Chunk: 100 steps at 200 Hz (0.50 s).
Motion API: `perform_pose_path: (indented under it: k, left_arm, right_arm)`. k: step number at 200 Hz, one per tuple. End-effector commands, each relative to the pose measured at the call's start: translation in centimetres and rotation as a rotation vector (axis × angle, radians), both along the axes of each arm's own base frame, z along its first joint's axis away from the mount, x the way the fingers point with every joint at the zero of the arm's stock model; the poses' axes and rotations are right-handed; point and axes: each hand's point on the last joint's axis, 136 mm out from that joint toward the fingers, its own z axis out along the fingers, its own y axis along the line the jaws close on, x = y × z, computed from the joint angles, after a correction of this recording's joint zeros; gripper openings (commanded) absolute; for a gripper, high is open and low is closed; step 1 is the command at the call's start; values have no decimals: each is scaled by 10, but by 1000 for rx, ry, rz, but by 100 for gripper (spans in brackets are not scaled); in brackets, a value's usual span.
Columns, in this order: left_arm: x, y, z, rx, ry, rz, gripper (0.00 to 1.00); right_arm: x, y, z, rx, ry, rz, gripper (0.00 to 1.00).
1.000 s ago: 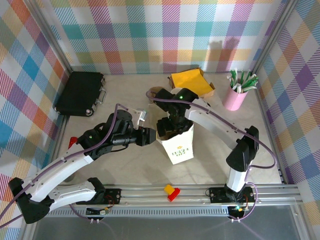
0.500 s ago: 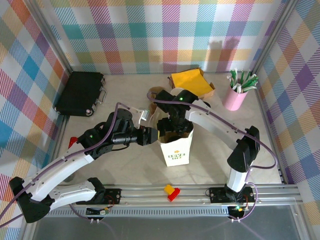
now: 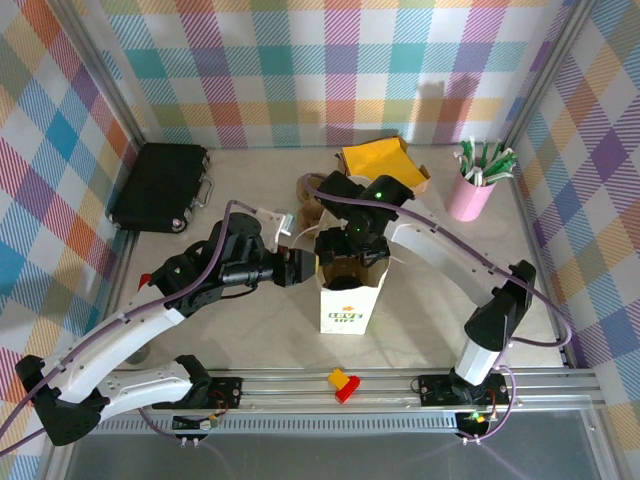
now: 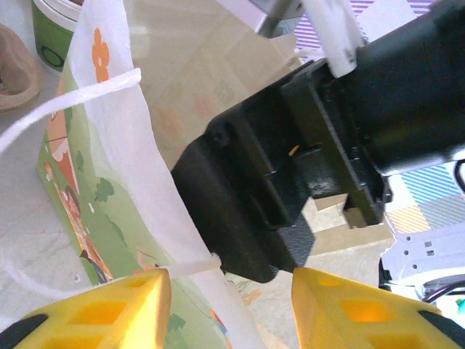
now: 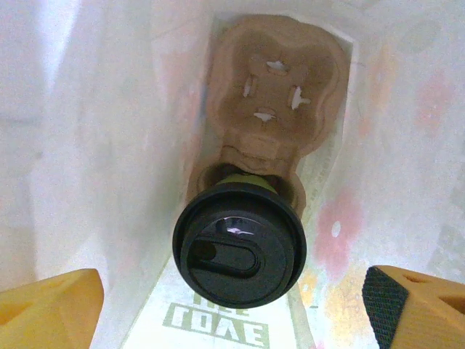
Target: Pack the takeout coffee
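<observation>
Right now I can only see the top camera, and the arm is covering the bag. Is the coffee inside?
Observer: Yes. In the right wrist view, the lidded coffee cup sits in a brown cardboard carrier at the bottom of the white bag.
Operator: Is the right gripper pinching it?
Observer: No. The right gripper is open, and its yellow fingers are wide apart on either side, not touching the cup.
Operator: What about the other one?
Observer: In the left wrist view, the left gripper is open too, and the bag's wall runs between its fingers.
</observation>
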Motion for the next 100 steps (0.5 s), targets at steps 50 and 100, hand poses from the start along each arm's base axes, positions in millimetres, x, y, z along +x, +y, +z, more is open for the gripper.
perform_pose_path:
  k: [50, 100]
  left_arm:
    - [6, 8, 16, 4, -27, 43, 49]
    - [8, 9, 30, 5, -53, 47, 52]
  right_arm:
    - [2, -2, 42, 99, -85, 13, 93]
    - [2, -2, 75, 188, -164, 42, 93]
